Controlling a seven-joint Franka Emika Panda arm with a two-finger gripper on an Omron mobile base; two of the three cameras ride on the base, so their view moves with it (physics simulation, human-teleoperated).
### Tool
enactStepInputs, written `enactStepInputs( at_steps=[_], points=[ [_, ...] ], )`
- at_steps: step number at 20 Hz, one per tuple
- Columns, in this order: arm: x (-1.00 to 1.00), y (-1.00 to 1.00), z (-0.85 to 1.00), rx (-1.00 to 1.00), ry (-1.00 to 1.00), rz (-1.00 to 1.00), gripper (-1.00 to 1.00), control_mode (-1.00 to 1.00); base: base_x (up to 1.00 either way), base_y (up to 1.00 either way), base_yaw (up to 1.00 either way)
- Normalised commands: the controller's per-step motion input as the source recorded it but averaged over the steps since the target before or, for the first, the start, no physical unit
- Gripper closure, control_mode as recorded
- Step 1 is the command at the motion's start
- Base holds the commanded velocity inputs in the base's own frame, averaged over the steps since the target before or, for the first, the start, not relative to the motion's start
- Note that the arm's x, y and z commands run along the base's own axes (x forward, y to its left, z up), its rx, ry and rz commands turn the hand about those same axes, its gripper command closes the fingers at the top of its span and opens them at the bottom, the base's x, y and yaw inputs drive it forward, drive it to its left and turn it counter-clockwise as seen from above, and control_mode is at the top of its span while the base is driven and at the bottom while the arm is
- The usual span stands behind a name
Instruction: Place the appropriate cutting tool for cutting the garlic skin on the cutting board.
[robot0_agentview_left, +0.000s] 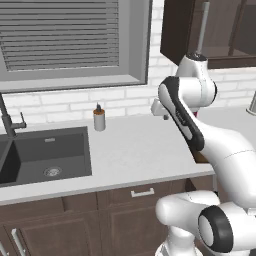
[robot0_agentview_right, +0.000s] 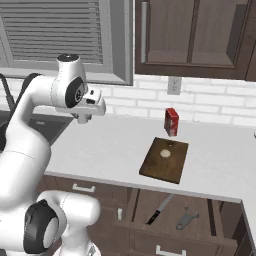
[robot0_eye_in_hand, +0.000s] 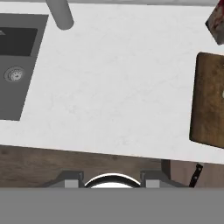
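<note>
White bench (robot0_agentview_right: 110, 145) carried the cutting board (robot0_agentview_right: 165, 160) with garlic (robot0_agentview_right: 165, 153); your pincer's (robot0_agentview_right: 89, 111) opening couldn't be told; grip the stiff drawer peeler (robot0_agentview_right: 159, 209) by its handle.

**Kitchen with pale worktop and dark cabinets**

A pale grey worktop (robot0_agentview_left: 135, 150) is set against a white brick wall (robot0_agentview_left: 65, 102). A dark sink (robot0_agentview_left: 47, 155) with a dark tap (robot0_agentview_left: 9, 122) is sunk into it at the left. A window with closed grey blinds (robot0_agentview_left: 60, 32) is seen above. Dark brown wall cabinets (robot0_agentview_right: 195, 35) are hung at the right, and a drawer (robot0_agentview_right: 175, 215) below is pulled open. A socket (robot0_agentview_right: 173, 85) is fixed to the wall.
</note>
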Motion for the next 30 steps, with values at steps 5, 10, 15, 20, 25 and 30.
enactStepInputs(
  at_steps=[5, 10, 15, 20, 25, 30],
  points=[
    [-0.31, -0.27, -0.12, 0.00, -0.03, 0.01, -1.00, -1.00, 0.00, 0.00, 0.00],
    [-0.98, -0.99, -0.47, 0.09, -0.20, 0.00, -1.00, -1.00, 0.00, 0.00, 0.00],
    [-0.88, -1.00, -0.41, 0.15, -0.03, 0.00, -1.00, -1.00, 0.00, 0.00, 0.00],
    [-0.55, -1.00, -0.41, 0.16, 0.06, 0.00, -1.00, -1.00, 0.00, 0.00, 0.00],
    [-0.12, -1.00, -0.26, 0.06, 0.17, 0.00, -1.00, -1.00, 0.00, 0.00, 0.00],
    [0.03, -0.98, -0.36, 0.00, 0.31, -0.02, -1.00, -1.00, 0.00, 0.00, 0.00]
  ],
)
